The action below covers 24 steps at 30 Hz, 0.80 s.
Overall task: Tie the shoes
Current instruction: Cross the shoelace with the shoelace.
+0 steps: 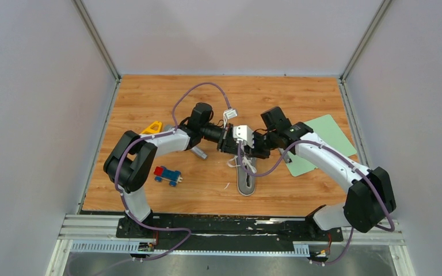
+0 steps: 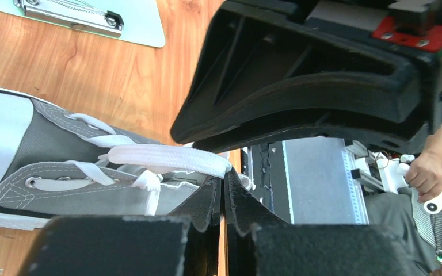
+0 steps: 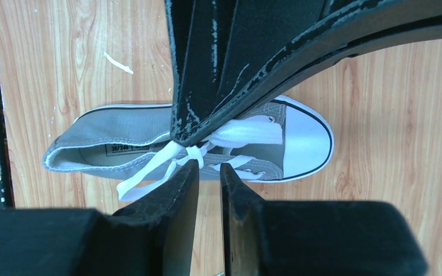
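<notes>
step: bow-making, by my read. One loop of the laces (image 3: 247, 132) is lifted and there is no finished bow on the shoe (image 3: 121, 123).
next: probably catch the loose strand trailing off the shoe's side. Needs a short, careful reach because the two tools nearly collide.
table (image 1: 149, 98): wood, walled left, far and right. Open board lies beyond the shoe.
clipboard (image 1: 316, 144): green, right of the shoe and apart from it, under the right arm's sweep.
shoe: upright on its sole at table centre, heel toward the near edge, with little room on that side.
toy car (image 1: 167, 175): left of the shoe, well apart.
left gripper (image 2: 224, 194): fingers pressed together, pinching the lace loop above the eyelets.
right gripper (image 3: 209, 168): fingers a narrow gap apart with nothing between them. It hangs above the shoe's laces, tip to tip with the left.
</notes>
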Tool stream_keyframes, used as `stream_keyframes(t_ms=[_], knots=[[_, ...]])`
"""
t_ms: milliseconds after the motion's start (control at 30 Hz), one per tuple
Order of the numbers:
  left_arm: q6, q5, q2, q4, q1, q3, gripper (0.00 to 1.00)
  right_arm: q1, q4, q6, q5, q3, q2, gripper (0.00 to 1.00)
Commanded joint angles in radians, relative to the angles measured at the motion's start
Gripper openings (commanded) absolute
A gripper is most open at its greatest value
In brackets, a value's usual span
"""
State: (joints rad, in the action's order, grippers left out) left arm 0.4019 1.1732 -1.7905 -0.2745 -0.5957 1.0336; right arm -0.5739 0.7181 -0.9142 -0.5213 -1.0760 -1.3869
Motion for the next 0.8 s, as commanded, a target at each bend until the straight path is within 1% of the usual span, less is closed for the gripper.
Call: stream_keyframes(t_ms=[0,200,433,533,567,600,767], knots=[[0.007,0.042,0.052,-0.060,-0.002,-0.018,0.03,-0.004,-0.091,0.038,-0.055,0.003,-0.043,0.23],[0.005,0.065,0.048,-0.066,-0.002,-0.024,0.01,-0.004,-0.170,0.057,-0.067,0.001,-0.068,0.35],[0.002,0.078,0.043,-0.068,-0.002,-0.028,0.00,-0.004,-0.171,0.074,-0.133,-0.023,-0.073,0.40],[0.003,0.081,0.040,-0.066,-0.001,-0.027,0.00,-0.004,-0.152,0.073,-0.164,-0.028,-0.070,0.41],[0.003,0.081,0.041,-0.066,-0.002,-0.027,0.00,-0.004,-0.146,0.071,-0.175,-0.027,-0.068,0.39],[0.004,0.082,0.041,-0.065,-0.002,-0.026,0.00,-0.004,-0.138,0.070,-0.182,-0.027,-0.066,0.34],[0.001,0.079,0.044,-0.058,-0.002,-0.026,0.00,-0.003,-0.100,0.058,-0.200,-0.024,-0.051,0.04]])
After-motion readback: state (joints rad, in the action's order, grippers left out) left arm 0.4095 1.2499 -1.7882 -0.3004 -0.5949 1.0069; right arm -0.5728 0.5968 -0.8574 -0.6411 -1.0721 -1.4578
